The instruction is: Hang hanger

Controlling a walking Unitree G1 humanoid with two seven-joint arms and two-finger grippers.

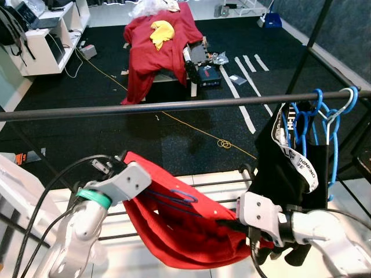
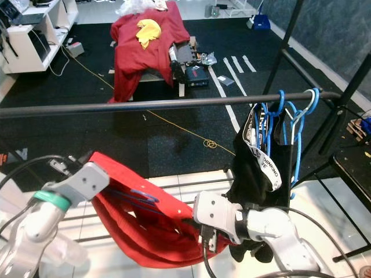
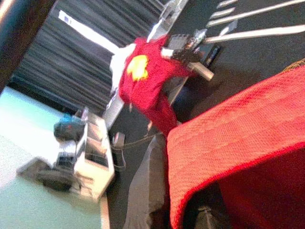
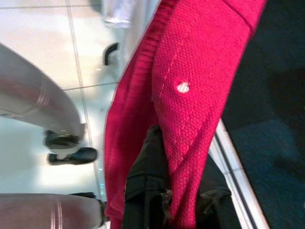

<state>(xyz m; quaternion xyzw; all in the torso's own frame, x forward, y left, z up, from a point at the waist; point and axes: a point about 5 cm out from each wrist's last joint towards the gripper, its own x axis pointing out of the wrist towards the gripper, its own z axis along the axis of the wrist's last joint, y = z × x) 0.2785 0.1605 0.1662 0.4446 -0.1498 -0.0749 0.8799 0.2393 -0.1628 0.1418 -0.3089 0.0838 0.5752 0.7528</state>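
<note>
Closest to me, the robot holds a red shirt [image 1: 174, 226] slung between its two arms like a hammock, low in front of its chest. The left pincer [image 1: 107, 165] sits at about nine o'clock of the cloth, its fingers closed on the edge. The right pincer [image 2: 200, 229] is at about four o'clock; in the right wrist view the knit passes between the black fingers [image 4: 147, 191], so it looks clamped on the shirt. A blue hanger [image 1: 177, 200] lies on top of the sagging fabric, partly inside it, not yet on anything.

This looks like the carrying step, before the hanging itself. The next move, I'd judge, calls for raising the garment so the hanger's hook clears the rail, then lowering it onto a free stretch.

Just beyond, the black rail [image 1: 145, 107] runs across at twelve o'clock. At its two o'clock end a black garment [image 1: 284, 156] already hangs among several blue hangers [image 1: 322, 121].

Further off, across the dark carpet [image 1: 87, 133], another red garment [image 1: 156, 46] is draped over a low worktop [image 1: 200, 58], a yellow cloth [image 1: 161, 32] on top.
</note>
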